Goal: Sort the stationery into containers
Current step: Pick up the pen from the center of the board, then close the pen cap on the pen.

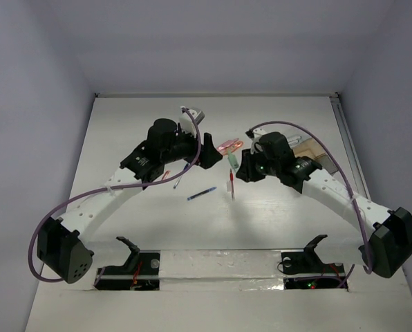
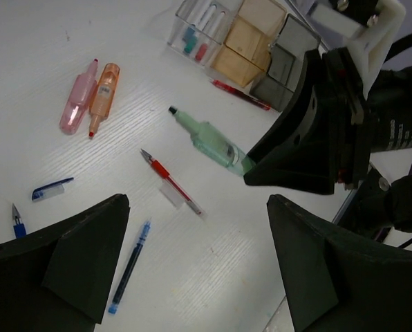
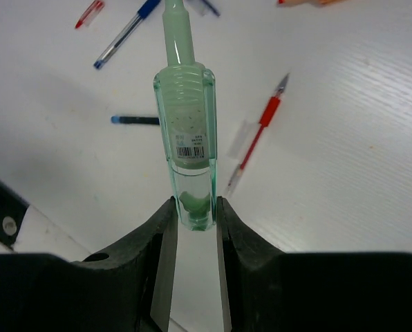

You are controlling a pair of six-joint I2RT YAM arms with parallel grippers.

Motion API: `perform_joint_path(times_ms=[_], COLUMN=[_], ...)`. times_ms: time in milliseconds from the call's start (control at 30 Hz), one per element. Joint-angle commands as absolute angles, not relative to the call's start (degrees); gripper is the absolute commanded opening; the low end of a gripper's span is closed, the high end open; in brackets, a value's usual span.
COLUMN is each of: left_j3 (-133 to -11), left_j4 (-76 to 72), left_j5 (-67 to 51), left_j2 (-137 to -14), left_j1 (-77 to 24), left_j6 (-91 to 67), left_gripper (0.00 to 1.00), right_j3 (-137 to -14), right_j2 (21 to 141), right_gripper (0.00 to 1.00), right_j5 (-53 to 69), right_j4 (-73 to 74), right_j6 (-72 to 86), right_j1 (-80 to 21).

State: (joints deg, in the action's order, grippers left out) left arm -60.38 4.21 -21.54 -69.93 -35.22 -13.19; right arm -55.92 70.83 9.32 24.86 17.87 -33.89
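Note:
My right gripper [image 3: 193,211] is shut on the rear end of the short green marker [image 3: 186,138], which points away from it; the marker also shows in the top view [image 1: 231,160] and the left wrist view [image 2: 209,138]. My left gripper [image 2: 199,203] is open and empty over the table, just left of the right gripper [image 1: 239,169]. A pink and an orange translucent marker [image 2: 88,102] lie side by side. A red pen [image 2: 171,183] and a blue pen [image 2: 130,266] lie loose. The joined containers [image 2: 251,41] stand beyond, partly hidden by the right arm in the top view [image 1: 306,149].
Another red pen [image 2: 239,95] lies beside the containers. A blue cap [image 2: 52,189] and more pens [image 1: 180,180] lie under the left arm. The clear box holds small blue and red items [image 2: 195,43]. Side walls enclose the table.

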Motion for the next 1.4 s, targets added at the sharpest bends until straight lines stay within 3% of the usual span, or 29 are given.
perform_joint_path(times_ms=[0,100,333,600,633,700,800,967,1167,1367], left_j3=[-59.5,-59.3,-59.7,-59.6,-59.5,-59.2,-58.9,-58.7,-58.9,-58.7], left_j4=[0.4,0.4,1.2,1.8,1.6,0.9,0.4,0.7,0.6,0.4], left_j5=[-24.1,-23.3,-19.5,-14.9,-14.8,-14.1,-12.5,-11.7,-13.6,-14.3], left_j2=[-70.3,-71.5,-73.6,-72.4,-72.0,-70.7,-69.6,-69.6,-71.5,-71.4], left_j1=[-35.9,-35.9,-36.4,-36.4,-36.4,-36.4,-36.4,-36.4,-36.4,-36.4], left_j6=[-14.9,-15.3,-15.8,-16.3,-16.3,-16.4,-16.3,-16.6,-17.8,-18.3], left_gripper=[0.77,0.74,0.55,0.56,0.59,0.73,0.77,0.74,0.61,0.59], right_j3=[-59.2,-61.1,-64.1,-63.4,-63.5,-63.7,-63.8,-63.6,-62.1,-62.0], right_j2=[71.9,73.5,76.4,76.0,76.2,76.7,77.3,76.2,73.8,74.0], right_gripper=[0.13,0.13,0.13,0.12,0.12,0.12,0.12,0.11,0.10,0.10], right_j5=[11.1,9.5,4.8,2.8,2.8,2.5,1.2,0.6,1.1,2.2], right_j4=[22.2,21.3,20.3,19.0,19.2,20.1,20.6,19.0,14.7,13.3], right_j6=[19.3,19.4,19.2,19.3,19.2,19.1,19.0,19.3,20.2,20.7], right_j1=[-38.3,-42.0,-46.2,-46.8,-46.8,-46.8,-46.8,-46.8,-47.4,-47.9])
